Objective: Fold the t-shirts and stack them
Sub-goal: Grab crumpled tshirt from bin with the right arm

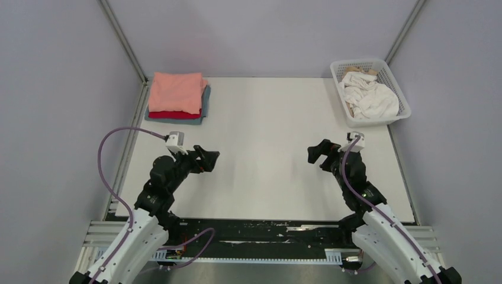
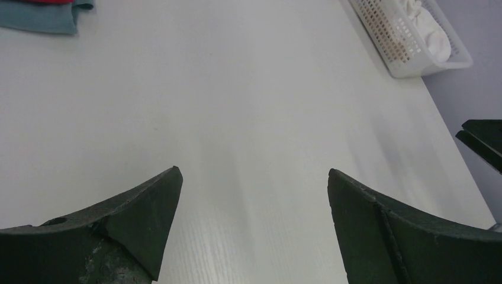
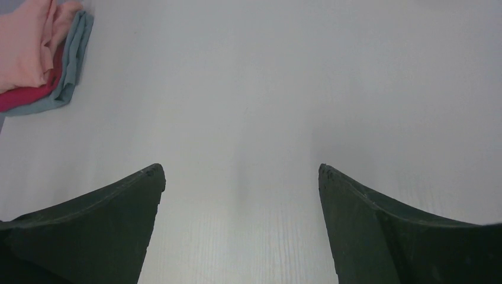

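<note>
Light is bright, even and diffuse, seemingly from overhead: on the matte white worktop (image 1: 266,118) the arms cast only faint, soft-edged shadows, well forward of the white plastic lattice basket (image 1: 379,123). Far to the left of the basket, the back wall carries a weak pink tint above the stack of folded cloth shirts, salmon-pink over red and grey-blue (image 1: 176,94). The top view is sharp. In the wrist views the dark curved left fingers (image 2: 136,228) and right fingers (image 3: 385,231) look underexposed and slightly soft, with a pale streaky sheen on the worktop between them; the right wrist view is hazier.
</note>
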`<act>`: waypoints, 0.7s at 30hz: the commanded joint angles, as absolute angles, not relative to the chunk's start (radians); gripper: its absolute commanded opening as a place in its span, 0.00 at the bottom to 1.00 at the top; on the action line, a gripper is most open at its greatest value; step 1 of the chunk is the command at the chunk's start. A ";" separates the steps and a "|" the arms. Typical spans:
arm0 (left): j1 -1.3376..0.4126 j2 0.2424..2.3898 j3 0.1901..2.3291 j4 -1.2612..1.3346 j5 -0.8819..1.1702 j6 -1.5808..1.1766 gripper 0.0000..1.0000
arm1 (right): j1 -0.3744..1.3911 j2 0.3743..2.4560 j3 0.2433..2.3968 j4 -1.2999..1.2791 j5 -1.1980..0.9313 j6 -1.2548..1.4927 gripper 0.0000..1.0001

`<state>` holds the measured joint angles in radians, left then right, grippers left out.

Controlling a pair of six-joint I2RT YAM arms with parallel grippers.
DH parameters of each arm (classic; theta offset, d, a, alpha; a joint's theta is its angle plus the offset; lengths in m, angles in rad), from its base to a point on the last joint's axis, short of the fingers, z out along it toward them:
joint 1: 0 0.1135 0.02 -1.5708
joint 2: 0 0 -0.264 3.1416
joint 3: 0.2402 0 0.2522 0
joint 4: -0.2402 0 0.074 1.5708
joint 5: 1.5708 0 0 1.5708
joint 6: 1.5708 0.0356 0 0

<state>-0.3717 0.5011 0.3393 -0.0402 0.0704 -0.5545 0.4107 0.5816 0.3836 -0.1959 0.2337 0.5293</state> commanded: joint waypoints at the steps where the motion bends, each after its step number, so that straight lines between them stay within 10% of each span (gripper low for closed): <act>1: -0.374 0.553 0.364 0.064 0.075 -0.536 1.00 | 0.406 0.727 0.512 -0.064 0.323 0.513 1.00; 21: -0.373 0.693 0.406 0.096 -0.012 -0.490 1.00 | -0.110 1.908 1.667 -0.231 0.198 0.380 1.00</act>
<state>-0.3717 0.6956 0.3813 0.0429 0.0246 -0.5228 -0.0540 1.7752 1.5017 -0.2024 0.2764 0.3897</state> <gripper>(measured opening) 1.000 0.998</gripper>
